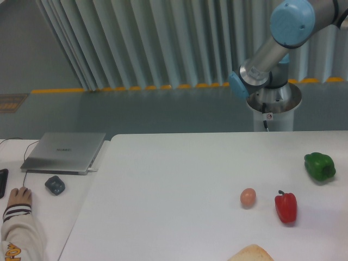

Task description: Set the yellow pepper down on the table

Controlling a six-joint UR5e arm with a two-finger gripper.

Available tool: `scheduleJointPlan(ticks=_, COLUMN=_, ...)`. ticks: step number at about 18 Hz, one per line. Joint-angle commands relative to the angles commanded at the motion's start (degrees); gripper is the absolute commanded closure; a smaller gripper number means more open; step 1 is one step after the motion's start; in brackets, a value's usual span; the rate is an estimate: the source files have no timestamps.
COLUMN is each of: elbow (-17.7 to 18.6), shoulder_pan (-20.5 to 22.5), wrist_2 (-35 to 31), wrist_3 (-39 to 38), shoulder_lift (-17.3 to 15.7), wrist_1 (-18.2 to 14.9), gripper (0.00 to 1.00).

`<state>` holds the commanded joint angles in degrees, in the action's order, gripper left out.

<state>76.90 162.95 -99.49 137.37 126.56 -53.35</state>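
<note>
No yellow pepper shows anywhere, and the claw is out of view too, only the arm's elbow (292,22) reaching off the top right, so I cannot place anything against it or tell its grip. Judging by the red pepper (286,207) on the table (174,185), it should be light, firm and slippery, best taken across the body. The laptop's (64,151) lid mark is unreadable.

Matte white table (163,185); glossy red pepper (286,207); brushed-metal laptop (64,151).
</note>
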Motion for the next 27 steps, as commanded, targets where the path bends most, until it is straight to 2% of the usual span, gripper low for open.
scheduleJointPlan(ticks=5, elbow=0.3, shoulder_pan=0.1, wrist_2=-0.2, wrist_3=-0.8, shoulder_lift=-1.1, wrist_1=-0.1, gripper=0.48)
scheduleJointPlan(ticks=9, elbow=1.9, shoulder_pan=0.0, wrist_2=0.0, wrist_3=-2.9, shoulder_lift=-4.0, wrist_1=-0.3, gripper=0.49)
scheduleJointPlan(ticks=14, elbow=7.0, shoulder_pan=-1.7, wrist_2=0.0, wrist_3=-5.6, shoulder_lift=-12.4, wrist_1=-1.1, gripper=0.49)
scheduleJointPlan(ticks=15, elbow=8.3, shoulder_pan=-2.5, wrist_2=0.0, wrist_3=-7.3, shoulder_lift=-14.0, wrist_1=-2.1, gripper=0.49)
scheduleJointPlan(ticks=16, elbow=9.5, shoulder_pan=-4.2, wrist_2=0.3, wrist_3=-10.0, shoulder_lift=-16.3, wrist_1=-3.6, gripper=0.49)
scheduleJointPlan(ticks=18, elbow=10.5, shoulder_pan=-6.9, wrist_2=0.7, wrist_3=-15.1, shoulder_lift=-18.4, wrist_1=-5.1, gripper=0.49)
scheduleJointPlan(ticks=20, elbow=11.1, shoulder_pan=-12.5, wrist_2=0.9, wrist_3=-24.7, shoulder_lift=-20.6, wrist_1=-7.6, gripper=0.49)
scheduleJointPlan(ticks=24, elbow=12.7, shoulder_pan=-19.3, wrist_2=3.3, wrist_3=-39.7, shoulder_lift=-22.3, wrist_1=-7.2, gripper=0.49)
scheduleJointPlan(ticks=27, elbow=13.0, shoulder_pan=-21.7, wrist_2=7.9, wrist_3=-49.7, shoulder_lift=-22.0, wrist_1=-7.0, gripper=0.48)
